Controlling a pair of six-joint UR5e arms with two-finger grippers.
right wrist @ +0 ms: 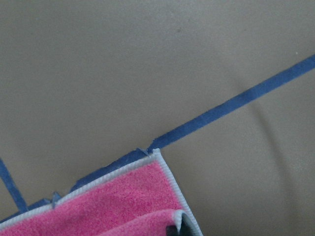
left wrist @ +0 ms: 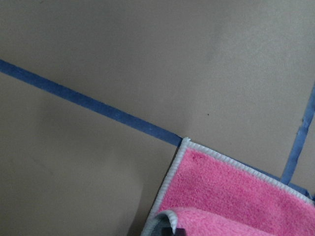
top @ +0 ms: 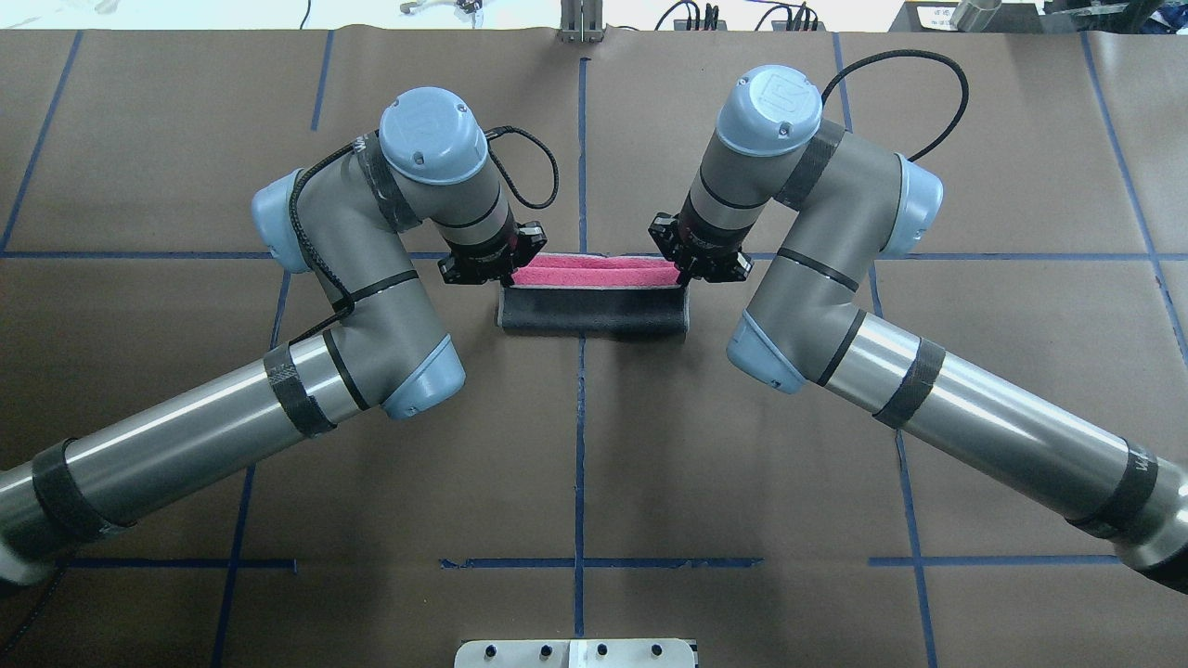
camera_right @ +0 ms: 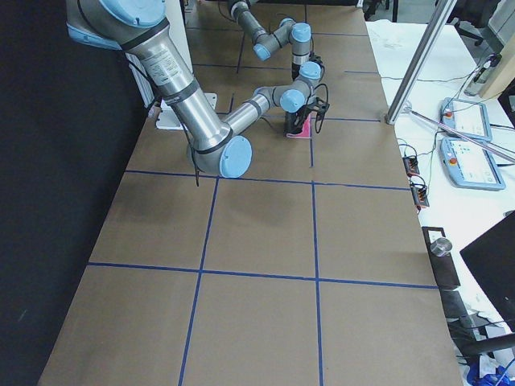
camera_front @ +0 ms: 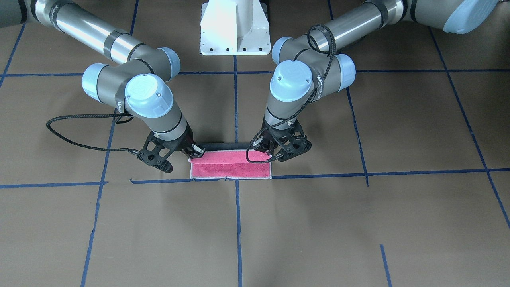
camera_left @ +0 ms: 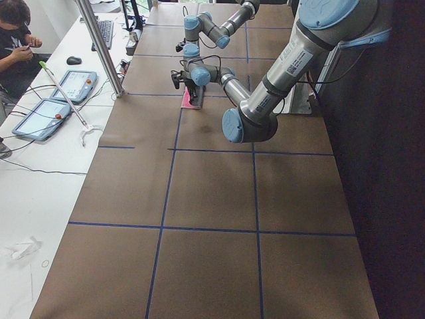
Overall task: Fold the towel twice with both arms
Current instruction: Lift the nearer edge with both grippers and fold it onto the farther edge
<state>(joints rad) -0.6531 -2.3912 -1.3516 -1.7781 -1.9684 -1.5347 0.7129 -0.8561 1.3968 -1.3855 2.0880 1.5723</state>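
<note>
The towel (top: 594, 272) lies at the table's middle, pink face up, with its near part lifted and rolled over so the grey face (top: 594, 315) shows. In the front view its pink face (camera_front: 231, 168) lies along a blue tape line. My left gripper (top: 506, 275) is shut on the left corner of the lifted edge. My right gripper (top: 685, 275) is shut on the right corner. In the front view the left gripper (camera_front: 267, 154) is on the right and the right gripper (camera_front: 195, 154) on the left. Each wrist view shows the flat far corner (left wrist: 231, 189) (right wrist: 123, 196) and a curled held edge at the bottom.
The brown table (top: 594, 464) carries a grid of blue tape lines (top: 580, 417). The white base pedestal (camera_front: 235, 28) stands behind the towel. A side desk with tablets (camera_left: 66, 86) and an operator (camera_left: 16, 33) lies beyond the table's far edge.
</note>
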